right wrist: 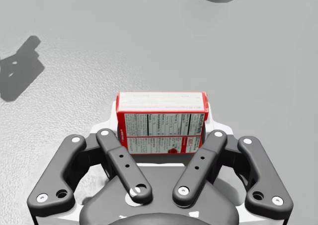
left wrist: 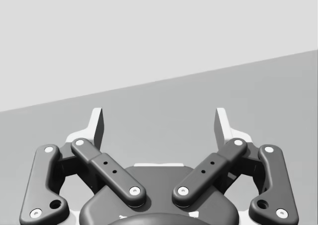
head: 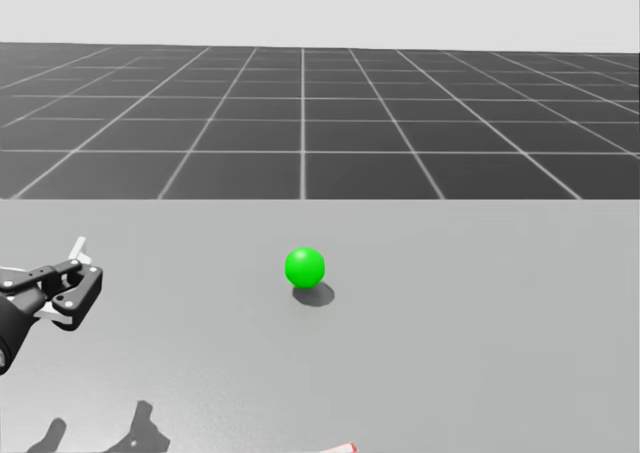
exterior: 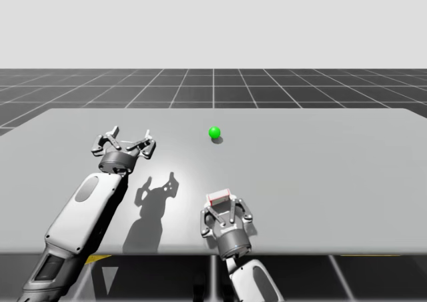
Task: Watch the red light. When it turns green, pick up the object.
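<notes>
1. The light [exterior: 214, 133] glows green at mid-worktop [exterior: 333, 182].
2. My right pincer [exterior: 223, 205] clamps the red-and-white box [right wrist: 161, 128] from both sides, by the near edge.
3. My left pincer [left wrist: 159, 125] hangs wide open and empty, far left.

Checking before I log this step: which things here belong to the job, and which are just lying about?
Job:
green light
red and white box
right gripper, shut on the box

Lying about:
left gripper, open, nothing between its fingers
grey table
</notes>
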`<act>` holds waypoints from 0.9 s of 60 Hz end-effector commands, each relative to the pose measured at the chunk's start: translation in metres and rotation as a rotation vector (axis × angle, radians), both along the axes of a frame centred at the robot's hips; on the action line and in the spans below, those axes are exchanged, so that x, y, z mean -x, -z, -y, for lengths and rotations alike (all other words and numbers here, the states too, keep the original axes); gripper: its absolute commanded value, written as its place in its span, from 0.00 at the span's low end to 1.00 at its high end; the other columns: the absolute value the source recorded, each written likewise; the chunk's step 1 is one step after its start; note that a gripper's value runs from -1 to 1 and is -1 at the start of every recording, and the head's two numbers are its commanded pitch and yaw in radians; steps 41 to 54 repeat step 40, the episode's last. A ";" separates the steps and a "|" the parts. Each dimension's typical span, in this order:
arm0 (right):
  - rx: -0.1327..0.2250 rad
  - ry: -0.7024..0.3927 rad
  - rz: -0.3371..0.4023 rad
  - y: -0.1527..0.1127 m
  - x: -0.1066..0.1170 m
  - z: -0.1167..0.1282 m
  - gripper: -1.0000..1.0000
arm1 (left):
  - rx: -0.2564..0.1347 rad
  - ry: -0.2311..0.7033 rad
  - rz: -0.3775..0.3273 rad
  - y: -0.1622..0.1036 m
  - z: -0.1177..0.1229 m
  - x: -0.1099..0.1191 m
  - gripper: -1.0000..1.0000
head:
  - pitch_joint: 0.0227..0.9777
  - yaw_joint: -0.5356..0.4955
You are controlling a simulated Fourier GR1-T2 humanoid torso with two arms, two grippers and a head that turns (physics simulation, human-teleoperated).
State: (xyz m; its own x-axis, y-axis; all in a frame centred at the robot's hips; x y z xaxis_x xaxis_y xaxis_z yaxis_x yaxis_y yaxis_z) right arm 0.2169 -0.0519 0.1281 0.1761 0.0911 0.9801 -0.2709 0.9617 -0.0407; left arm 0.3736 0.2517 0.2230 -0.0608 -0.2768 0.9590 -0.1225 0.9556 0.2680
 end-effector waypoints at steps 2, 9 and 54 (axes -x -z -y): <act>-0.005 0.130 0.060 -0.019 -0.012 0.017 1.00 | -0.005 -0.001 -0.001 0.002 0.001 -0.001 0.00 | 0.47 0.48; -0.013 0.128 0.099 -0.038 -0.012 0.023 1.00 | -0.004 -0.001 -0.001 0.002 0.001 0.000 0.00 | 0.47 0.48; -0.007 0.111 0.555 -0.174 -0.016 0.060 1.00 | -0.006 0.005 0.003 0.002 0.002 0.000 0.00 | 0.47 0.48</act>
